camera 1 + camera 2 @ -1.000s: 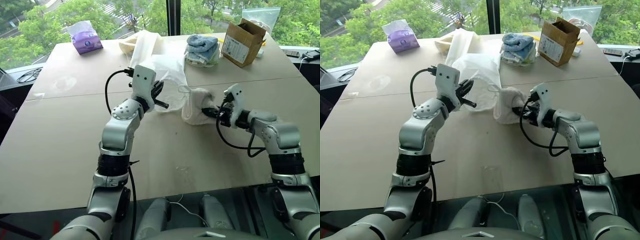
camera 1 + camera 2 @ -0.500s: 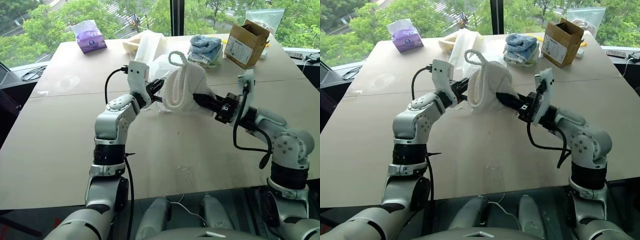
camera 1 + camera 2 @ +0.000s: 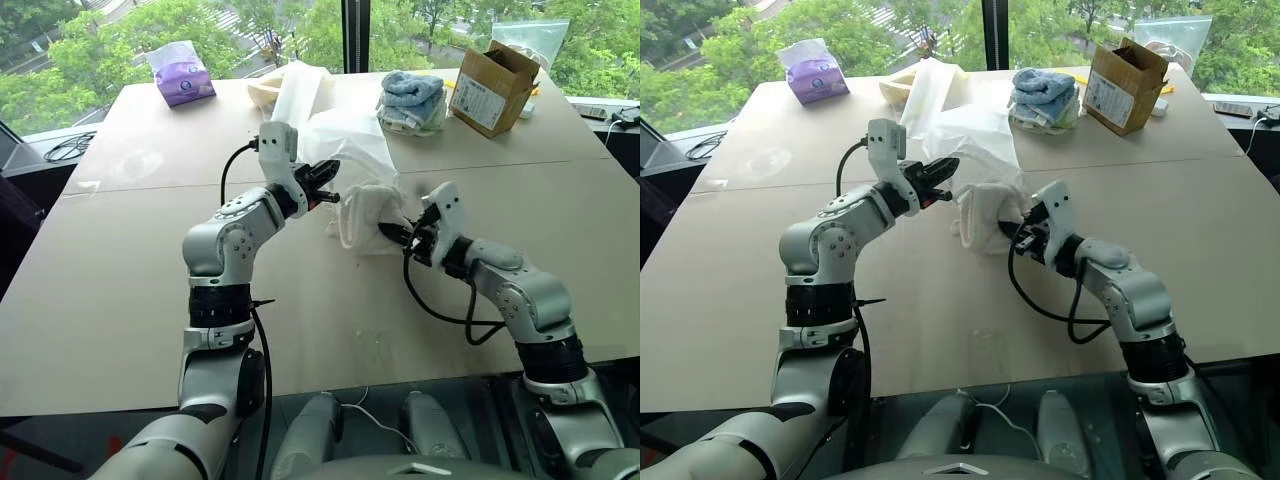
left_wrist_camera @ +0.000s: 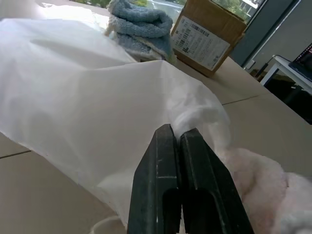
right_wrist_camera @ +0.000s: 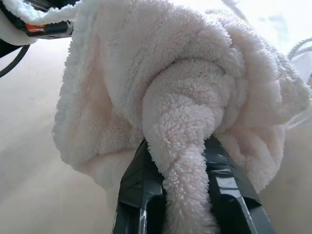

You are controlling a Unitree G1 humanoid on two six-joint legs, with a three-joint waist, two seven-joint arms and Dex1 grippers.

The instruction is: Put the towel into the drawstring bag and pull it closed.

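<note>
Towel [image 3: 368,212] hangs bunched over the table [image 3: 120,300], pinched by the right gripper [image 3: 392,233] just beside the white bag [image 3: 345,145]. Left gripper [image 3: 325,184] has its fingers [image 4: 195,195] pressed together, nipping the edge of the bag's thin fabric.

Left arm was reaching forward over the table, elbow bent, left gripper [image 3: 325,187] pointing roughly level toward the right, jaws pressed together on the thin bag [image 4: 97,97] fabric. Right arm came in from the right with forearm low, right gripper [image 3: 393,233] pointing left and clamped around a fold of the towel [image 5: 180,112]. The two grippers sat near each other, apart.
</note>
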